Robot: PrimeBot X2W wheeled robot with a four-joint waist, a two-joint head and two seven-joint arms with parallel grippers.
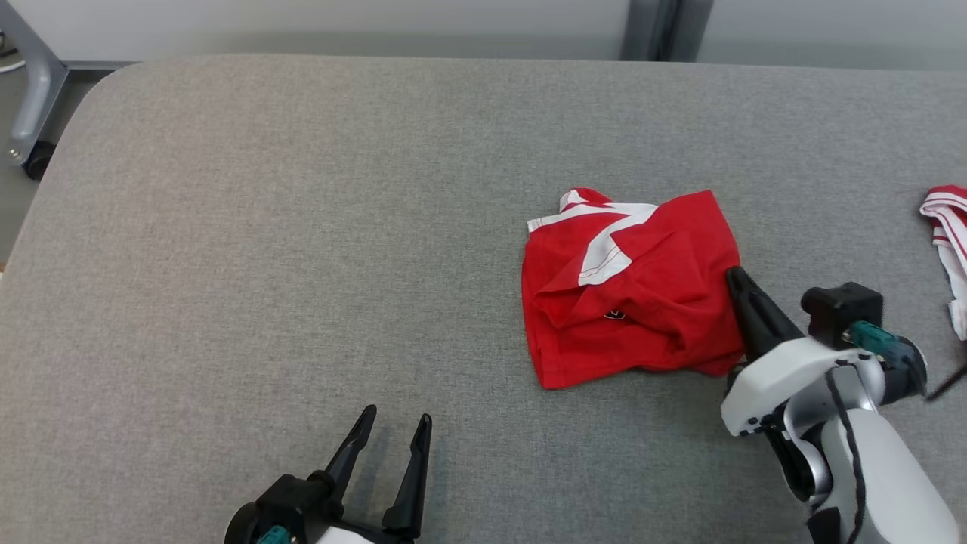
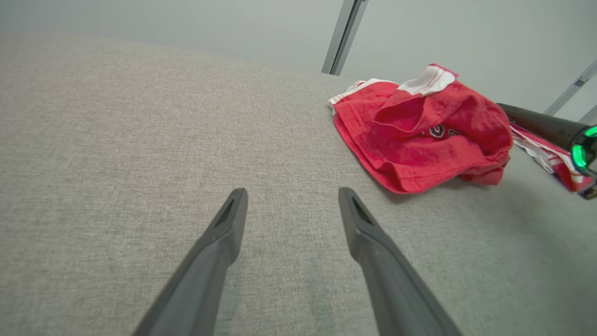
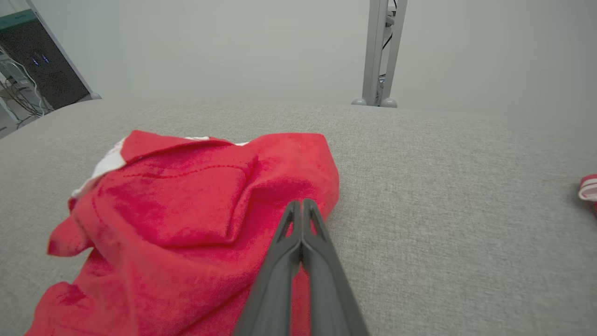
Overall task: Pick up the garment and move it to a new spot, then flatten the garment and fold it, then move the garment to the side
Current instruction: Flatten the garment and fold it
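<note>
The garment (image 1: 634, 302) is a crumpled red piece with white trim, lying right of centre on the grey padded surface (image 1: 302, 227). My right gripper (image 1: 734, 276) is shut, its tips pinched into the cloth at the garment's right edge. The right wrist view shows those tips (image 3: 302, 203) pressed together on a bunched fold of the garment (image 3: 186, 210). My left gripper (image 1: 396, 419) stands open near the front edge, well left of the garment and touching nothing. From the left wrist, the left gripper (image 2: 293, 193) hovers over bare surface, with the garment (image 2: 419, 135) ahead to the right.
A second red-and-white striped cloth (image 1: 948, 227) lies at the far right edge of the surface. A metal frame leg with a caster (image 1: 30, 98) stands beyond the surface's rounded left corner. A grey post (image 3: 380, 51) rises behind the far edge.
</note>
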